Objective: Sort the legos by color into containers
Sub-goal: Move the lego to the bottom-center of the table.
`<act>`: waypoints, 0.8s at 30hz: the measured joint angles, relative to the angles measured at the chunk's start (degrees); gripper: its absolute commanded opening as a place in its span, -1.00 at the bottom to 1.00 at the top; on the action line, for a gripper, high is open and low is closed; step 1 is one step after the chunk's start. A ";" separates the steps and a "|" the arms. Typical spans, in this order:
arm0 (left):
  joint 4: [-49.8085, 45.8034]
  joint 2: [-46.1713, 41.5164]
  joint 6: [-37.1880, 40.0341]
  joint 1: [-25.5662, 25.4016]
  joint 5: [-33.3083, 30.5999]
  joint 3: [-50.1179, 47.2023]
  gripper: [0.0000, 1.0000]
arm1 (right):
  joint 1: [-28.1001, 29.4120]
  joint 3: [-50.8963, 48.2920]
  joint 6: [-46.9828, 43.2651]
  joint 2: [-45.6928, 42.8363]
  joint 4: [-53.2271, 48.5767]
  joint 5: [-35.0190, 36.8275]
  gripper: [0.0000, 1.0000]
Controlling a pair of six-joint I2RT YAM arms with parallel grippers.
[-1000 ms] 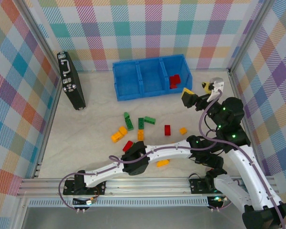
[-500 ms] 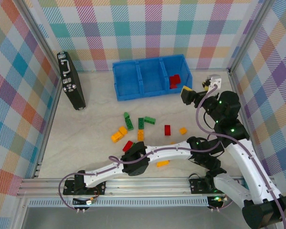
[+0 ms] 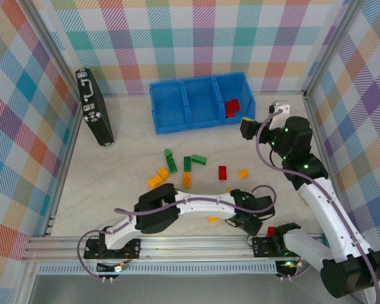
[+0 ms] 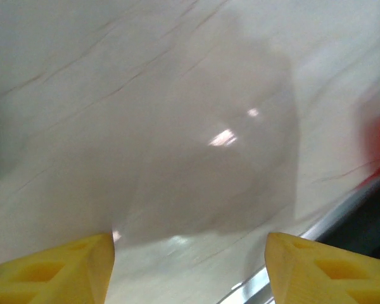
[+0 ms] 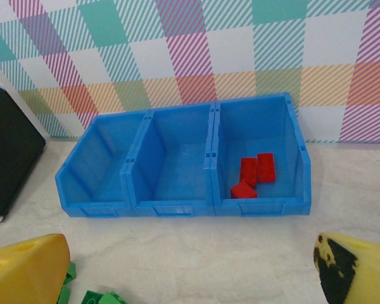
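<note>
Running left to right, joined blue containers (image 3: 190, 123), open tops upward.

loose legos (image 3: 198, 159) lie before the containers (image 3: 177, 125), a case (image 3: 95, 116) to their left.

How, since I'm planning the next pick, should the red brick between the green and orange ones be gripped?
Probably from straight above, closing across its two long sides. The red brick lies flat and apart from the others, its length running front to back, with room along both long sides.
</note>
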 measured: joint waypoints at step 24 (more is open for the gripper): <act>11.13 5.86 -9.25 3.58 6.97 13.18 0.48 | 0.00 8.76 -2.03 5.86 -9.64 1.68 0.97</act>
